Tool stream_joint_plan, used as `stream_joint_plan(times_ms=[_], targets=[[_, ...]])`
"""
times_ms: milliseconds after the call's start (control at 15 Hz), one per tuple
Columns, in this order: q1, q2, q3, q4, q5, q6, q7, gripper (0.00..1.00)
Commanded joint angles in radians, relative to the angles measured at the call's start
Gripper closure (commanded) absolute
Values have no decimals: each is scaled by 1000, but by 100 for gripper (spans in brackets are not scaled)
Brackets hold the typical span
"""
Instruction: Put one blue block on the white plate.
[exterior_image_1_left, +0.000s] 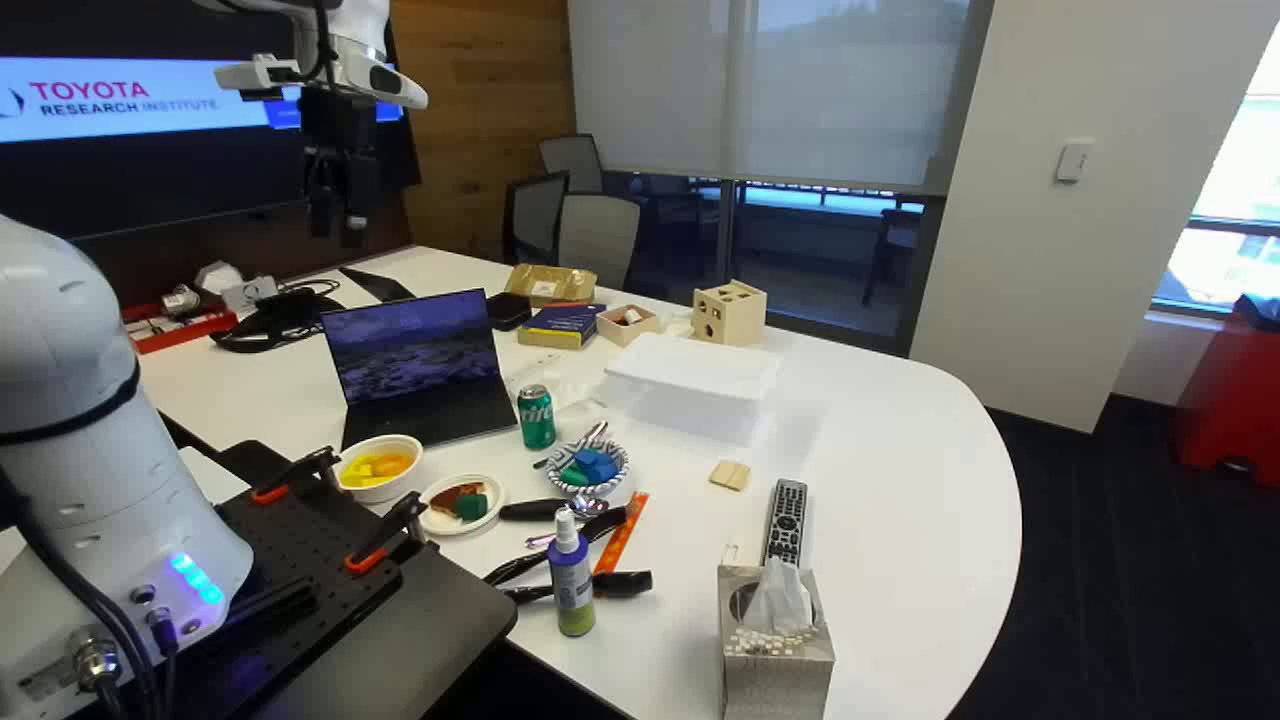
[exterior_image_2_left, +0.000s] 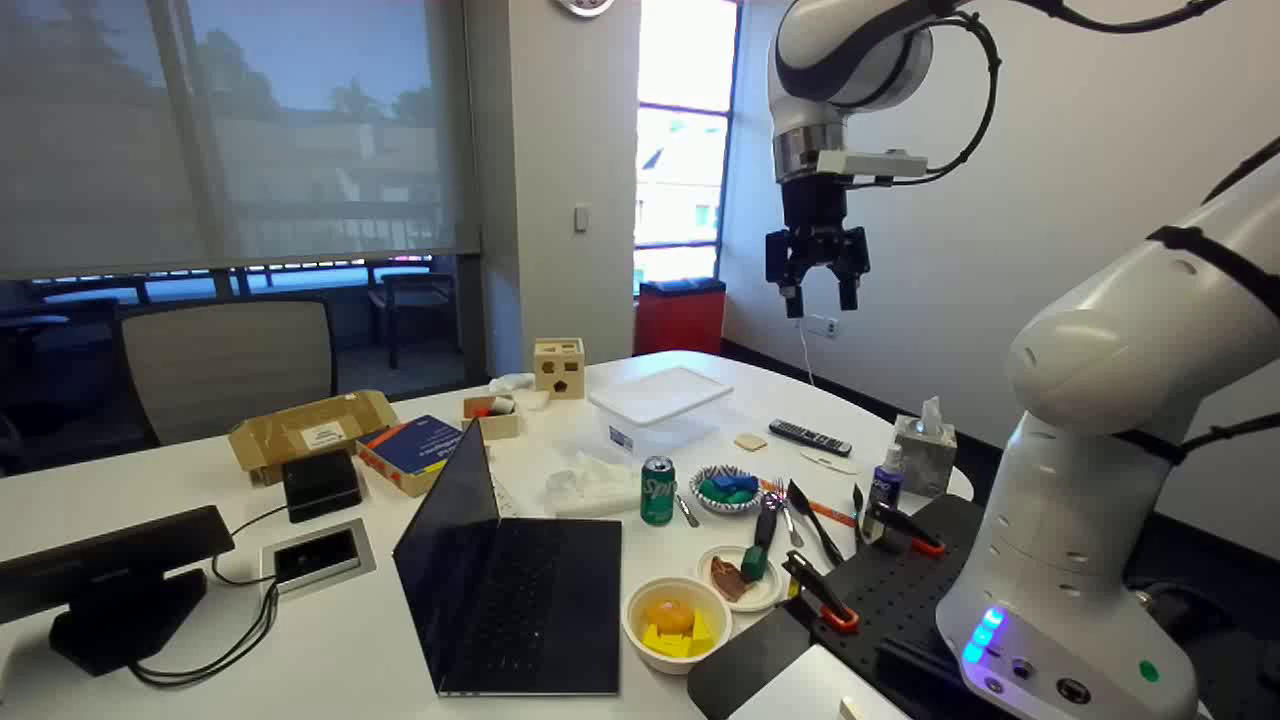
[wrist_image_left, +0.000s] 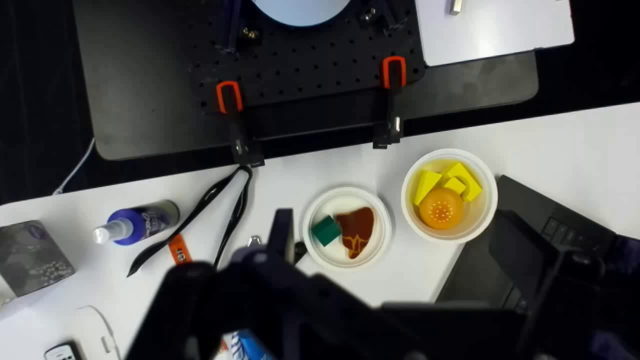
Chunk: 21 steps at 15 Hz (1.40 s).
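Observation:
The white plate (exterior_image_1_left: 430, 516) lies on the table near the robot base and also shows in an exterior view (exterior_image_2_left: 762, 599) and the wrist view (wrist_image_left: 327, 206). It holds a dark green block (wrist_image_left: 326, 230) and a brown toy steak (wrist_image_left: 357, 230). The blue blocks (exterior_image_1_left: 598, 464) lie with green blocks in a patterned bowl (exterior_image_1_left: 556, 482), also seen in an exterior view (exterior_image_2_left: 734, 482). In the wrist view only a bit of blue (wrist_image_left: 254, 346) shows past the gripper. My gripper (exterior_image_2_left: 821, 297) is open and empty, high above the table, fingers pointing down.
A white bowl (exterior_image_2_left: 640, 640) with yellow blocks and an orange bun stands beside the plate. A laptop (exterior_image_2_left: 555, 600), a green can (exterior_image_2_left: 657, 490), black tongs (wrist_image_left: 235, 220), a spray bottle (exterior_image_1_left: 571, 585) and a tissue box (exterior_image_1_left: 775, 670) stand around. A lidded plastic bin (exterior_image_1_left: 690, 365) is farther back.

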<state>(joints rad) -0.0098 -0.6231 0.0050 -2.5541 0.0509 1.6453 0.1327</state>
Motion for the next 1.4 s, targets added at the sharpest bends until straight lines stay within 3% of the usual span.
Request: stream_joint_plan(times_ms=[0,200,467,733,933,1333], targets=[[-8,0,7,1,3,-1,-4,0],[-8,0,7,1,3,-1,-4,0],[-43,250,-48,96,44,133,-14,0],[-99,480,-88,200,68,293,88,0],[-114,680,-124,304,175,378,111,0],[-96,1035,-126,472,308,570,343,0]])
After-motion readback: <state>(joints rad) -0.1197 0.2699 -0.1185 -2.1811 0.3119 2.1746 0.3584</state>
